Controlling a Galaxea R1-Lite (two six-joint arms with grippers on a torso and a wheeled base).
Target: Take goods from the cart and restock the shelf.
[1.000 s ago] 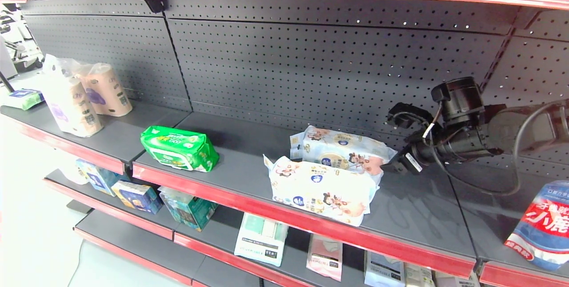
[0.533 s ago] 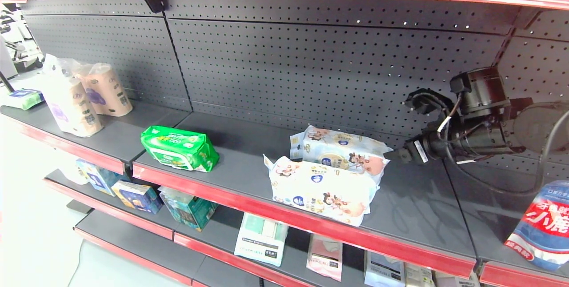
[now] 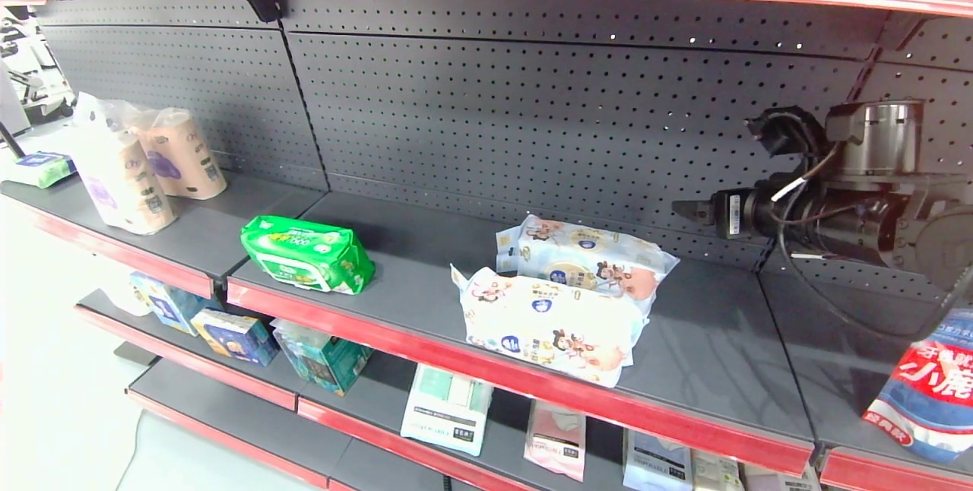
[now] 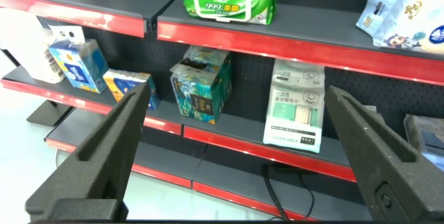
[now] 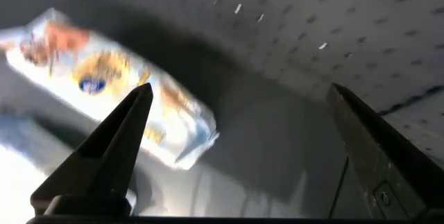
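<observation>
So closest in is the left gripper (image 4: 236, 92), out in front of the shelf (image 3: 707, 354) and lower than the front cartoon pack (image 3: 551, 327). Its jaws are spread wide with nothing between them, and it faces the tier under that pack, where a teal box (image 4: 201, 82) and a white flat pack (image 4: 295, 102) stand, both below and to the left of the front cartoon pack. The front cartoon pack itself lies flat on the middle board, hard up against the red front lip (image 3: 426, 350) and a bit tilted over it. Well off to its left on the same board sits the green wipes pack (image 3: 308, 254), also near the lip. Way over on its right, on the next board along, a blue and red bag (image 3: 923, 384) leans at the front edge. Right behind the front cartoon pack, touching it and partly tucked under its back edge as far as I can tell, lies the rear cartoon pack (image 3: 581, 259). The right gripper (image 3: 684, 210) hangs up and to the right of the front cartoon pack, past the rear one and clear of both, jaws wide apart and holding nothing, close to the pegboard back (image 3: 494, 111). Far left of the front cartoon pack, two paper roll packs (image 3: 125, 172) stand on the neighbouring board.
</observation>
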